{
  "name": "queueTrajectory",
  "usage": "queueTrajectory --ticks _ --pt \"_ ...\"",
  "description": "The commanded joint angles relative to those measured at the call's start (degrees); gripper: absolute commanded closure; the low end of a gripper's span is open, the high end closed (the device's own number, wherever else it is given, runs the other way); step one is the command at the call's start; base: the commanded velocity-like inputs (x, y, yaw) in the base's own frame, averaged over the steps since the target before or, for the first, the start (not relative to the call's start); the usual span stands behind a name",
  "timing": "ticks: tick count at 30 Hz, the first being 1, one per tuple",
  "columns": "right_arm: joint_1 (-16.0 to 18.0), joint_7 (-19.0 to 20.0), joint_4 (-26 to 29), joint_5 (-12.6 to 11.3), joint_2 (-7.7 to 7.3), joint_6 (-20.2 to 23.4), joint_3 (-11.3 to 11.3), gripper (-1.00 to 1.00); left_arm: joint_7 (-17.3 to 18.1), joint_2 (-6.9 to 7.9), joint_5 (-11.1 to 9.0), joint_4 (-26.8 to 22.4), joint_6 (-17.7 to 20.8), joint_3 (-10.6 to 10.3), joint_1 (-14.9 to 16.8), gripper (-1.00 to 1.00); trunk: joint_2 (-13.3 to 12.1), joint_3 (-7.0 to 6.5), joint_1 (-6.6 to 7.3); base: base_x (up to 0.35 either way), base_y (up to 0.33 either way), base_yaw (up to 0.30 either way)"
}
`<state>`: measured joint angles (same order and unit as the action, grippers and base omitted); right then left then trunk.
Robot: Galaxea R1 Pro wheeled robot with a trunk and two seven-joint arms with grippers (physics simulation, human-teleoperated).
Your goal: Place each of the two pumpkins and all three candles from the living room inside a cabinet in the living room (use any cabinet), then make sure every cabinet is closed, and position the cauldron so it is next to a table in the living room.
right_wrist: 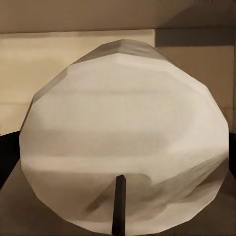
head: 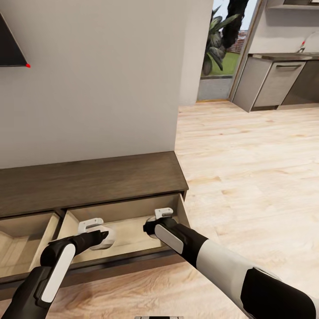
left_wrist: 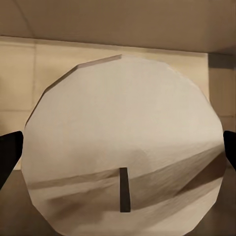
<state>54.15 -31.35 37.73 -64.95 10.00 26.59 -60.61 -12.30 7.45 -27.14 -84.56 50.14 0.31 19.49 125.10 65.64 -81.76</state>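
You've got a candle [left_wrist: 123, 147] pinched in the left gripper [head: 98, 235] and another candle [right_wrist: 125, 147] in the right gripper [head: 156, 223], both inside the open cabinet [head: 93, 181] drawer. Next up, probably: lower, let go, back out.

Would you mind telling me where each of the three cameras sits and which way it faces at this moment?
Head view: on the robot's head, looking forward and down at the open cabinet; both arms show, the left gripper and right gripper each reaching into the pale compartment with a candle.
Left wrist view: on the left arm, looking along its dark fingers at the left candle, close up.
Right wrist view: on the right arm, facing the right candle.
Shared: both wrist views show the compartment's pale inner wall; the head view shows both candles.
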Motion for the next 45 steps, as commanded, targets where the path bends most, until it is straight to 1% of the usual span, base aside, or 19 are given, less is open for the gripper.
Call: queueTrajectory --ticks 1,4,9,12,16,20,26,37,45 --pt "0.1 -0.3 0.1 -0.4 0.0 -0.1 -0.2 1.0 -0.4 0.02 -0.5 -0.1 0.2 0.0 0.0 1.0 0.0 0.05 0.01 0.0 0.0 0.0" --pt "0.1 -0.1 1.0 -0.3 0.0 -2.0 -0.4 1.0 -0.4 0.02 -0.5 -0.1 0.2 -0.1 0.0 1.0 0.0 0.05 0.01 0.0 0.0 0.0" --pt "0.1 0.8 2.9 0.1 0.0 -3.2 -0.7 1.0 -0.4 0.02 -0.5 -0.1 0.2 -0.3 0.0 1.0 0.0 0.05 0.01 0.0 0.0 0.0" --pt "0.1 0.5 3.2 0.2 0.0 -3.5 -0.7 1.0 -0.4 0.02 -0.5 -0.1 0.2 -0.3 0.0 1.0 0.0 0.05 0.01 0.0 0.0 0.0" --pt "0.1 0.1 3.2 0.1 0.0 -5.2 -0.7 1.0 -0.4 0.02 -0.5 -0.1 0.2 -0.4 0.0 1.0 0.0 0.05 0.01 0.0 0.0 0.0" --pt "0.1 0.1 3.1 -0.1 0.0 -5.9 -0.7 1.0 -0.4 0.02 -0.5 -0.1 0.2 -0.4 0.0 1.0 0.0 0.05 0.01 0.0 0.0 0.098" --pt "0.1 0.2 3.1 -0.2 0.0 -6.0 -0.7 1.0 -0.3 0.02 -0.5 -0.1 0.2 -0.3 0.0 1.0 0.0 0.05 0.01 0.0 0.0 0.236" --pt "0.1 0.6 3.2 -0.3 0.0 -6.0 -0.8 1.0 -0.6 0.02 -0.5 -0.1 0.2 -0.4 0.0 1.0 0.0 -0.08 0.01 0.037 0.0 0.091" --pt "0.1 0.9 3.2 -0.3 0.0 -5.4 -0.8 1.0 -0.7 0.02 -0.5 0.0 0.2 -0.4 0.0 1.0 0.0 -0.09 0.01 0.032 0.0 0.01"
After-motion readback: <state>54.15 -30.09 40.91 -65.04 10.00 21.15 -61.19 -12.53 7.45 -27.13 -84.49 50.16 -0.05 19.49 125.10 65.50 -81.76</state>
